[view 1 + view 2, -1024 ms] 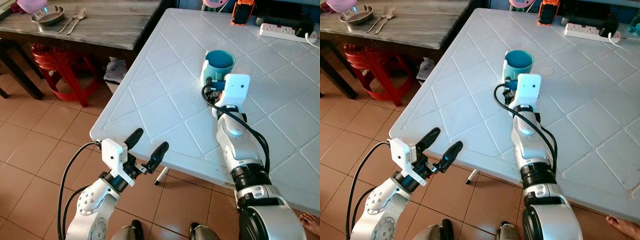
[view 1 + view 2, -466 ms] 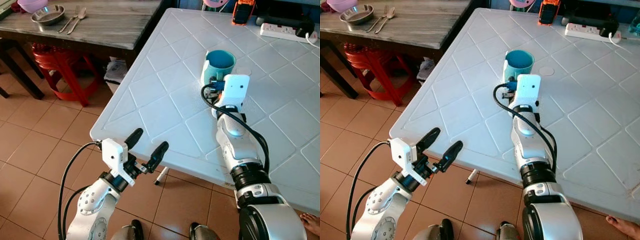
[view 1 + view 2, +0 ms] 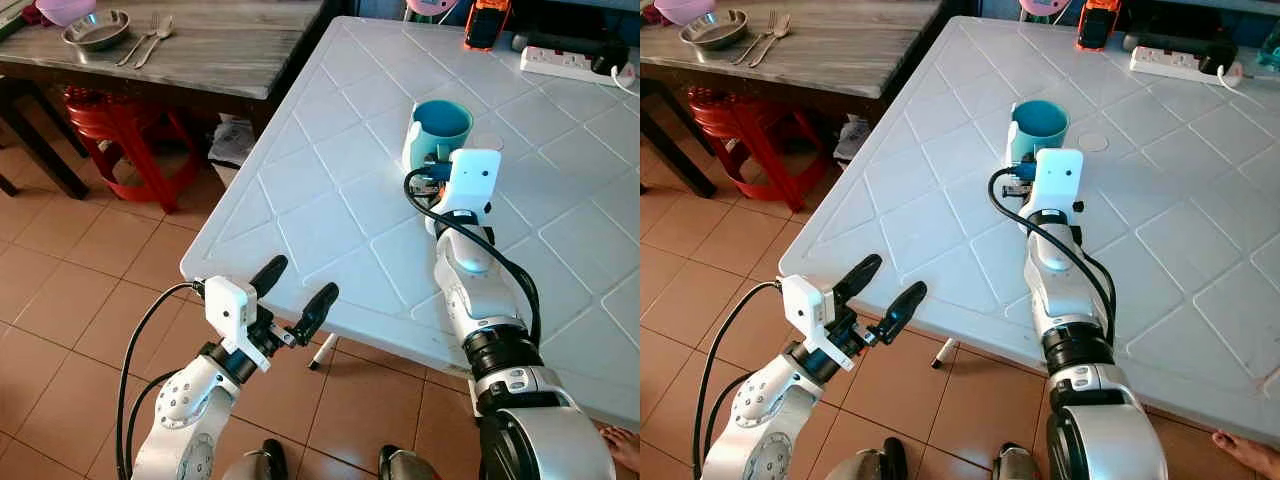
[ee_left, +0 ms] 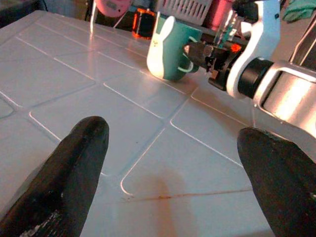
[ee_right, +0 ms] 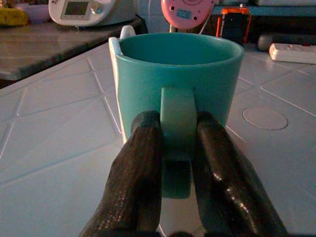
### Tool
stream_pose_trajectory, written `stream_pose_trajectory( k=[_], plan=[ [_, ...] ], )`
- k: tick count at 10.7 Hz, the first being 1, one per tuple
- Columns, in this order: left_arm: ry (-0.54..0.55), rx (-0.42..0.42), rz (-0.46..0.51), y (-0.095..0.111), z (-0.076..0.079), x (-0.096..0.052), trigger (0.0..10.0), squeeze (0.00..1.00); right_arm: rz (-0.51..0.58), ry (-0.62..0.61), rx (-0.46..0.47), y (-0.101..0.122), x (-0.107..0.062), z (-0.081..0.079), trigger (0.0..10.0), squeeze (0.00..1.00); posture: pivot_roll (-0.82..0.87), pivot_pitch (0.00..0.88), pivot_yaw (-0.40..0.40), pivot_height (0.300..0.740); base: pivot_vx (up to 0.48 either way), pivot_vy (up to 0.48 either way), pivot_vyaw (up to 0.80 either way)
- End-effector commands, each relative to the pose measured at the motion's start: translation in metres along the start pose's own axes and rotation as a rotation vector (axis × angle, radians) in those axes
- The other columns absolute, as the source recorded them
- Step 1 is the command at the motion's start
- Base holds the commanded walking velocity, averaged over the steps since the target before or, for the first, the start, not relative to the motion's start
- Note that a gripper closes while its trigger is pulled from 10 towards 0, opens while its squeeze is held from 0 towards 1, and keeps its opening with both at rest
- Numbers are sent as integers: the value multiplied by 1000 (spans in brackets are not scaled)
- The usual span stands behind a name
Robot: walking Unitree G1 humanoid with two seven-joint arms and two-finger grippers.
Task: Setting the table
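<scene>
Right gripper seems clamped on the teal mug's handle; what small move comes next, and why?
Probably a short straight lift. The right gripper has both black fingers pinching the handle of the teal ceramic mug, which stands upright on the white plastic table. The left gripper hovers open off the table's edge.

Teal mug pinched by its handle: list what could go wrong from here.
1. The right gripper holds the teal mug only by its thin handle, fingers on either side; the mug could swivel or slip if lifted quickly.
2. The arm's black cable loops close beside the mug and might snag or nudge it.
3. The left gripper hangs open at the white table edge and might knock it if lowered.
</scene>
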State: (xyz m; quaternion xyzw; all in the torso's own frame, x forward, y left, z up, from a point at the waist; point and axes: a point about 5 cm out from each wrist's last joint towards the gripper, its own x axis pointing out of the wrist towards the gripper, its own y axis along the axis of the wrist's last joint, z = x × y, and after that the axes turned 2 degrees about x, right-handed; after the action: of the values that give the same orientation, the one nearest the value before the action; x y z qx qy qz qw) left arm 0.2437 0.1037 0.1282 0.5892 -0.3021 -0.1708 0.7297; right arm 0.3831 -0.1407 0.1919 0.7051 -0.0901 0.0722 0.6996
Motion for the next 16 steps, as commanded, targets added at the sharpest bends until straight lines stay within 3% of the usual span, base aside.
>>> stream_pose_trajectory(
  k=[1, 5, 7, 8, 9, 10, 11, 13, 16],
  plan=[
    [-20, -6, 4, 1, 2, -1, 10000, 0, 2, 7, 7, 1, 1, -1, 0, 0, -54, 241, 60, 740, 0, 0, 0],
    [-29, 1, 15, 1, 1, 3, 10000, 0, 16, -2, 6, 3, 1, 2, 0, 0, -59, 226, 64, 740, 0, 0, 0],
    [112, 104, 24, 7, -13, 4, 10000, 0, 52, 2, 33, 9, -9, 4, 0, 0, -57, 218, 61, 740, 0, 0, 0],
    [187, 139, 16, 9, -24, 5, 10000, 0, 73, 7, 38, 13, -18, 8, 1059, 0, -57, 218, 61, 740, 0, 0, 0],
    [249, 163, -1, 8, -33, 6, 10000, 0, 87, 9, 35, 16, -28, 12, 2745, 0, -65, 214, 62, 740, 0, 0, 0],
    [346, 187, -34, 5, -43, 6, 10000, 0, 96, 5, 34, 17, -40, 18, 10000, 0, -76, 200, 66, 740, 0, 0, 0],
    [398, 187, -50, 3, -48, 7, 10000, 0, 84, 4, 23, 15, -51, 21, 10000, 0, -82, 189, 68, 740, 0, 0, 0],
    [383, 173, -47, 1, -49, 12, 10000, 0, 25, -19, 17, 5, -72, 25, 10000, 0, -90, 167, 72, 740, 0, 0, 0],
    [382, 151, -52, -2, -50, 20, 10000, 0, -17, -50, 26, 4, -79, 29, 10000, 0, -102, 146, 83, 740, 0, 0, -448]
  ],
)
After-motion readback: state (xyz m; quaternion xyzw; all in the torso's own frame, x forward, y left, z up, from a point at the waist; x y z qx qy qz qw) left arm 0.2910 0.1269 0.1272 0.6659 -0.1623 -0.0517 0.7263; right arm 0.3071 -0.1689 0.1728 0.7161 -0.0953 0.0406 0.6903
